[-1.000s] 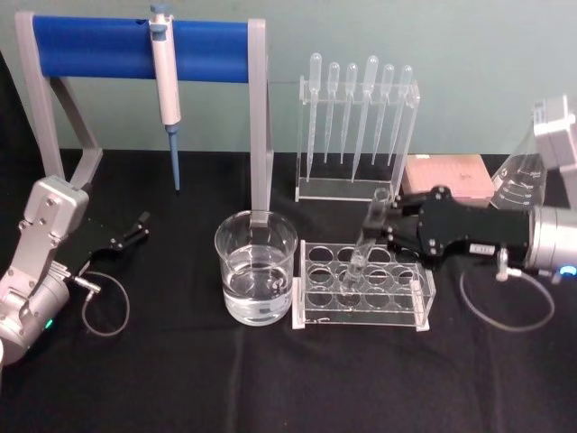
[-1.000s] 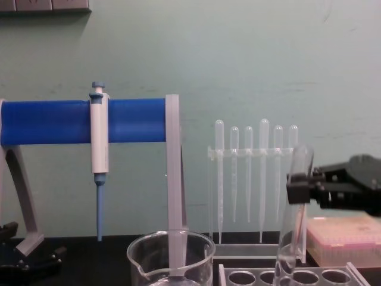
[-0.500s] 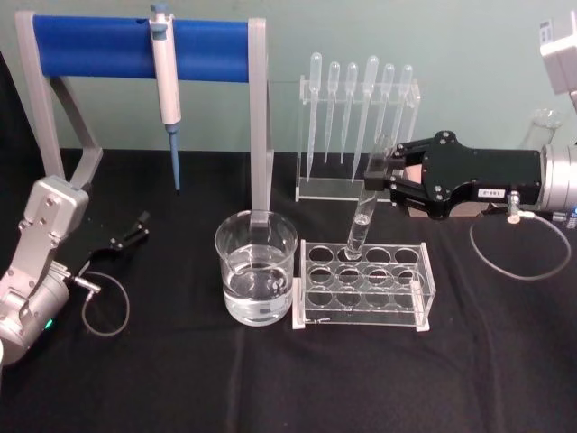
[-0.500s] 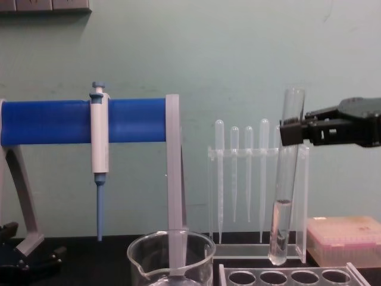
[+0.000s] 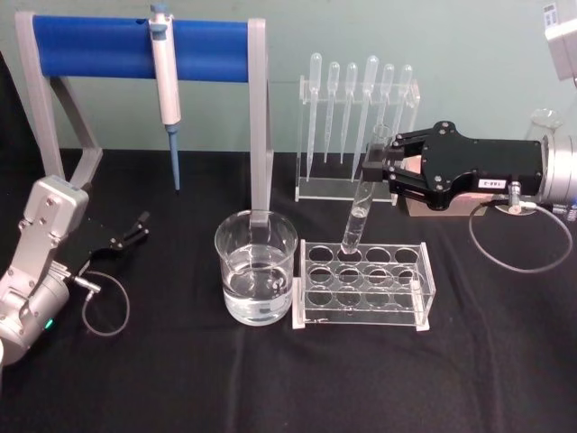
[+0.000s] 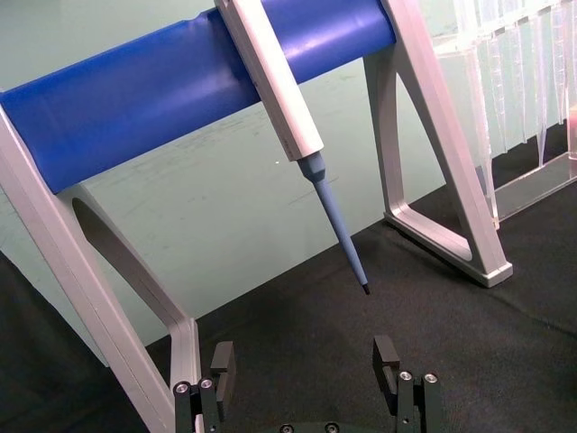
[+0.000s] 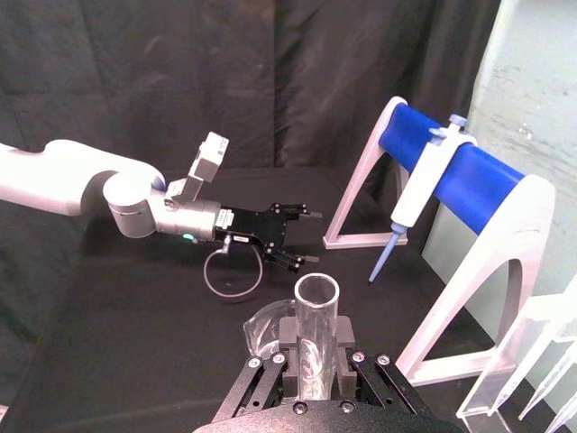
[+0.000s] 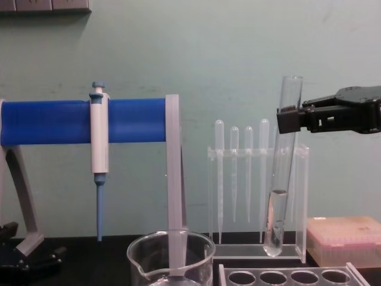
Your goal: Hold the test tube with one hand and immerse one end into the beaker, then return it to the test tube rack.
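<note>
Holding tilted test tube (image 5: 354, 224) above the rack (image 5: 425, 287) in right gripper's (image 5: 373, 168) clenched jaws; idling well left of rack, left gripper's (image 5: 137, 228) jaws released.

Clear test tube (image 5: 356, 219), black right hand (image 5: 375, 168), blue bar (image 5: 99, 47).

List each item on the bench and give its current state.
test tube: held aloft, slightly tilted, a little liquid inside
beaker: upright, partly filled with clear liquid
rack: all holes empty
right gripper: shut on test tube
left gripper: open, parked at the left
</note>
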